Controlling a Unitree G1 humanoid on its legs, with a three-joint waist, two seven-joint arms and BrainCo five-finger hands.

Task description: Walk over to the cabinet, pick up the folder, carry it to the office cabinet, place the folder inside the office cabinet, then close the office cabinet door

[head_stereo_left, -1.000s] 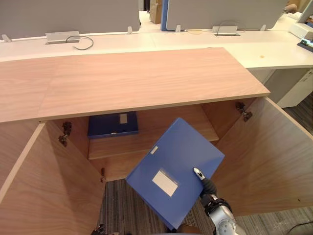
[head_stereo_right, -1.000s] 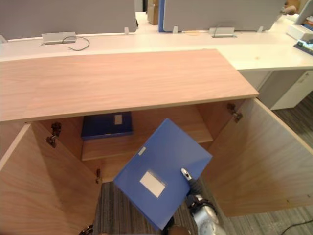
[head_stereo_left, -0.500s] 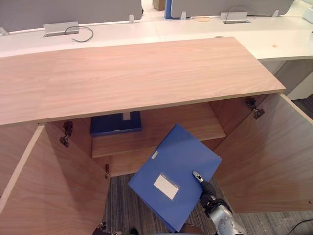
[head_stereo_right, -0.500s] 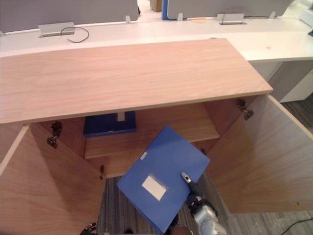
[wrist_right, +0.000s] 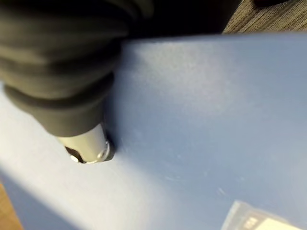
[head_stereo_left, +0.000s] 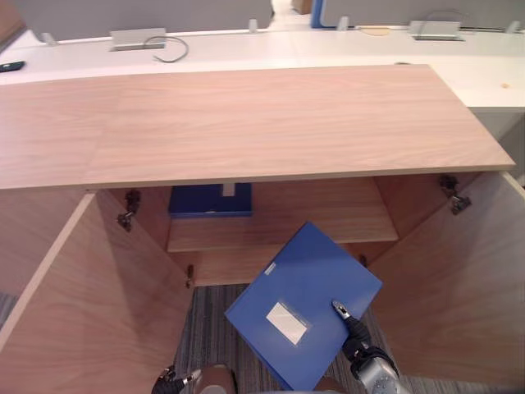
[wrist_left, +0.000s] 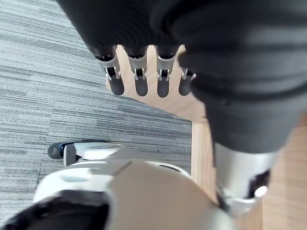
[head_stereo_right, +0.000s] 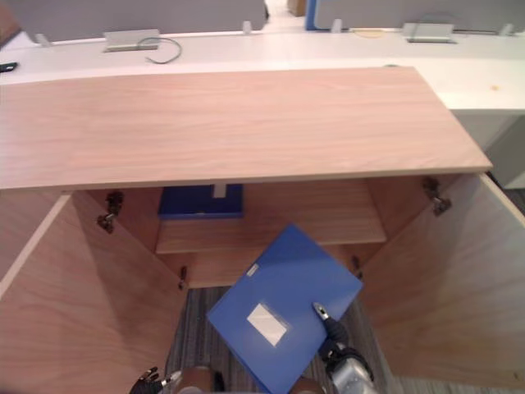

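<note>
The whole view has swung over the last second: the light wood-grain office cabinet [head_stereo_left: 246, 123] sits further to the right in the eye views than it did. More of its open left door [head_stereo_left: 90, 304] shows now and less of its open right door [head_stereo_left: 459, 304]. That is the head moving, not the furniture. My reading is that the robot has been squaring itself to the opening.

The blue plastic folder with a white label [head_stereo_left: 303, 304] is in the same grip as a second ago. It is held in the air over the grey striped carpet [head_stereo_left: 209, 328], in front of the opening and tilted. Its far corner just overlaps the front edge of the inner wooden shelf [head_stereo_left: 328, 217]. The right hand [head_stereo_left: 351, 332] is clamped on it at the near right edge: the thumb presses on the top face, as the right wrist view also shows, and the fingers are hidden beneath.

The left hand [wrist_left: 139, 81] hangs low by the left door with its fingers straight and apart, holding nothing.

A second, darker blue folder [head_stereo_left: 209, 201] lies flat at the back left of the shelf, so the free room is to the right. The white bench [head_stereo_left: 246, 49] runs behind the cabinet.

The folder is carried but not yet placed; it looks lined up to go forward onto the shelf's bare right part, and both doors then remain to be shut
</note>
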